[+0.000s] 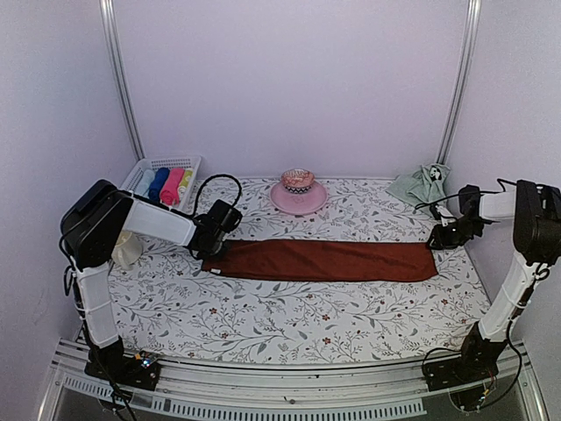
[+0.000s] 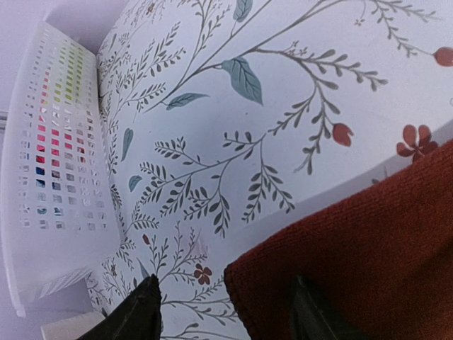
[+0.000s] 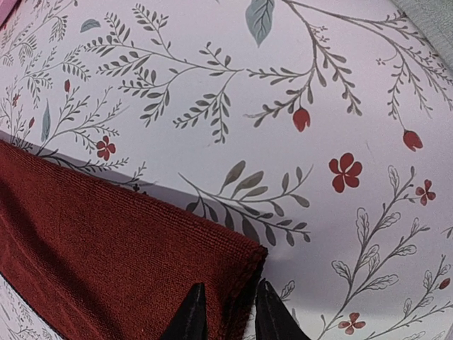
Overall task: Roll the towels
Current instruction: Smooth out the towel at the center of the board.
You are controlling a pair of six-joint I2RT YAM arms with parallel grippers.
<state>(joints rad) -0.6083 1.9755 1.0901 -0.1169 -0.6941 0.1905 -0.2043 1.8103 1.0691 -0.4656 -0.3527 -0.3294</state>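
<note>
The dark red-brown towel (image 1: 324, 260) lies as a long flat strip across the middle of the floral table cover. At its left end my left gripper (image 1: 213, 250) is open. In the left wrist view the towel's corner (image 2: 368, 241) sits between the spread jaws of the left gripper (image 2: 226, 312), one finger over the towel and one over bare cover. At the strip's right end my right gripper (image 1: 436, 241) is closing on the towel's corner. In the right wrist view the towel's edge (image 3: 106, 248) runs between the narrow jaws of the right gripper (image 3: 225, 304), slightly lifted. The sage green towel (image 1: 422, 184) lies crumpled at the back right.
A white perforated basket (image 1: 188, 160) with several coloured rolled cloths stands at the back left, also close by as a white basket (image 2: 49, 177) in the left wrist view. A pink stand with a bowl (image 1: 298, 195) is at the back centre. A pale mug stands by the left arm.
</note>
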